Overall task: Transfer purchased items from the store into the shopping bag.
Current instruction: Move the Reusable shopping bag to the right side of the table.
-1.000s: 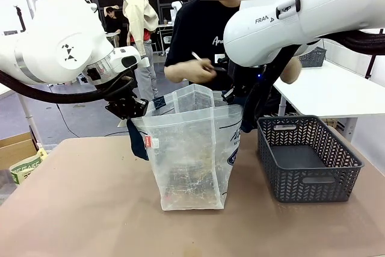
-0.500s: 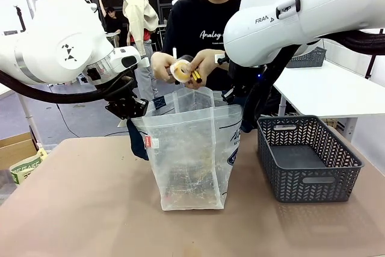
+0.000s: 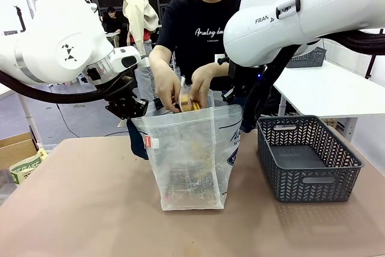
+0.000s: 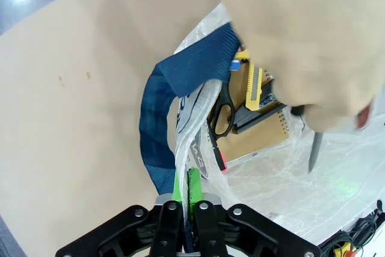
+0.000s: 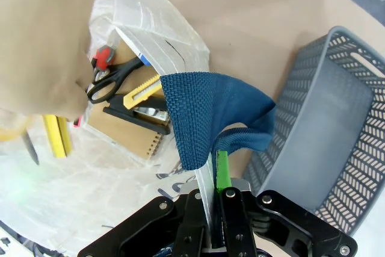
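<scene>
The shopping bag [image 3: 191,156] stands upright mid-table, its mouth held wide. My left gripper [image 3: 129,110] is shut on its left rim beside a navy handle [image 4: 169,106]. My right gripper [image 3: 235,97] is shut on the right rim, under the other handle [image 5: 210,112]. The person's hands [image 3: 178,91] dip into the mouth holding a tape roll and yellow items [image 3: 188,102]. Inside lie scissors [image 4: 221,116], a yellow utility knife [image 4: 254,85] and a brown notebook [image 4: 260,135]. The store [image 3: 313,180], a dark grey basket, sits to the bag's right with nothing in it.
A cardboard box with papers [image 3: 21,162] sits off the table's left edge. A white table [image 3: 328,91] with another grey basket [image 3: 310,57] stands behind on the right. The person stands close behind the bag. Bare tabletop lies in front of it.
The person's hands, holding the tape roll and yellow items, came down from chest height into the bag's mouth. Both arms stayed put, still gripping the rims.
</scene>
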